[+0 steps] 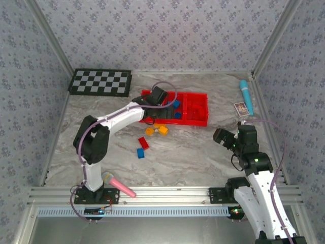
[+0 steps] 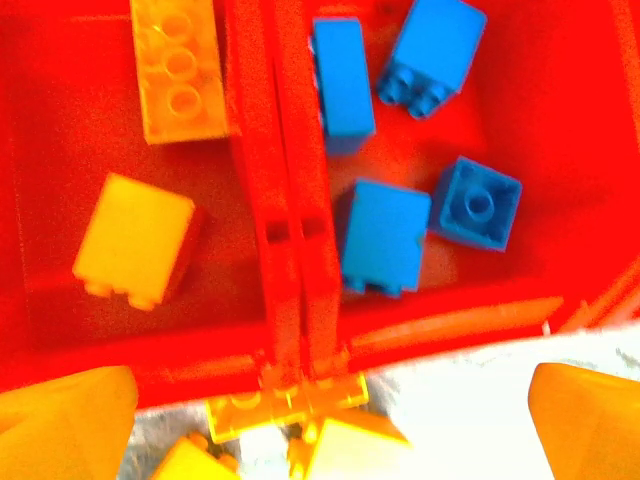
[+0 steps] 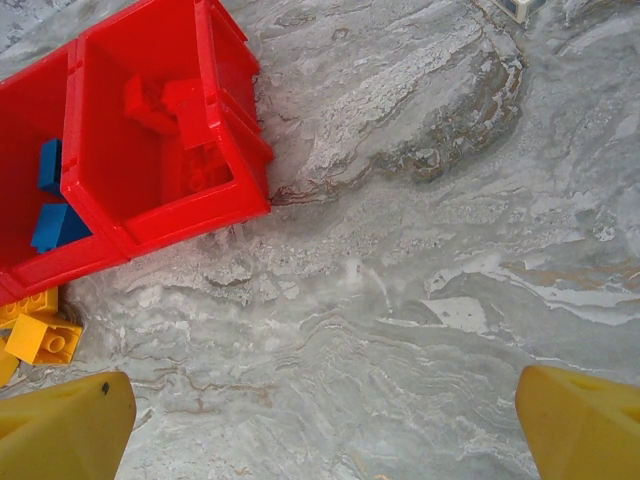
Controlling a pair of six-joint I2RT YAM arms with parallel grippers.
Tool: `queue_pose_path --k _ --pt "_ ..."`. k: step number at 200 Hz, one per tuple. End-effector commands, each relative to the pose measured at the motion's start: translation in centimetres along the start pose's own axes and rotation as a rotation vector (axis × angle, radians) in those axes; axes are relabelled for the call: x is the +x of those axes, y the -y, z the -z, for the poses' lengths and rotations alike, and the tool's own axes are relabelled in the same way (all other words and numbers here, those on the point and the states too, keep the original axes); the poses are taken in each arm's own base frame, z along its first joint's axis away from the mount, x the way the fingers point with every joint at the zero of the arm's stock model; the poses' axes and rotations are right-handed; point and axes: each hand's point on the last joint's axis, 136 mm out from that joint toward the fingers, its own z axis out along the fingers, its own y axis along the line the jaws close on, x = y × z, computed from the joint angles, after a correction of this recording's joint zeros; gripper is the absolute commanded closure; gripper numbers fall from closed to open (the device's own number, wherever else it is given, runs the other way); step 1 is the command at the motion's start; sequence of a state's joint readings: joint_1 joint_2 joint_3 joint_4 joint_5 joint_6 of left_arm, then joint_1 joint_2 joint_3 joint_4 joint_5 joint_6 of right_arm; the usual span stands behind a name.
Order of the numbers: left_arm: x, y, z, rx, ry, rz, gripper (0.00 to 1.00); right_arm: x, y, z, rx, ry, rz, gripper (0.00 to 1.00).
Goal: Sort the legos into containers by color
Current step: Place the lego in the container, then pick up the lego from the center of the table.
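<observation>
We are logging the tray (image 3: pixel 165 215) as glossy moulded red plastic, highlights showing on its walls. We are reading the legos (image 2: pixel 380 235) as smooth, shiny plastic too. The worktop (image 3: pixel 420 300) is looking smooth, marble-veined grey, with a low sheen. The near rail (image 1: pixel 162 193) is looking like ribbed bare metal.

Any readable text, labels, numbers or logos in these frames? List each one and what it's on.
No text here is legible.
Small card near the table's right edge: printed face, any lettering too small to read.
Studs on the blue brick and the orange brick: too blurred to show any lettering.
Checkered board: black and white squares only, no characters.
</observation>
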State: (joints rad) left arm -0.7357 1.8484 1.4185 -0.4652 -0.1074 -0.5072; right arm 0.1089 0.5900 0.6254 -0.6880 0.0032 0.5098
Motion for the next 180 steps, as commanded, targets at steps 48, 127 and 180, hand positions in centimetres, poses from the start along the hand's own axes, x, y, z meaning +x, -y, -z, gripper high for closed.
queue_pose_path --k 48,127,180 --pt "4.3 2.2 1.1 0.057 -0.061 -0.167 0.00 -0.5 -0.6 0.1 -0.026 0.016 -0.032 0.00" --pt "5.8 1.6 -2.6 0.019 -0.180 -0.188 0.14 -0.5 -0.4 0.5 -0.016 0.017 -0.028 0.00" --pt "6.2 0.7 -3.7 -0.010 -0.203 -0.161 0.23 -0.5 -0.4 0.4 -0.016 0.018 -0.026 0.00"
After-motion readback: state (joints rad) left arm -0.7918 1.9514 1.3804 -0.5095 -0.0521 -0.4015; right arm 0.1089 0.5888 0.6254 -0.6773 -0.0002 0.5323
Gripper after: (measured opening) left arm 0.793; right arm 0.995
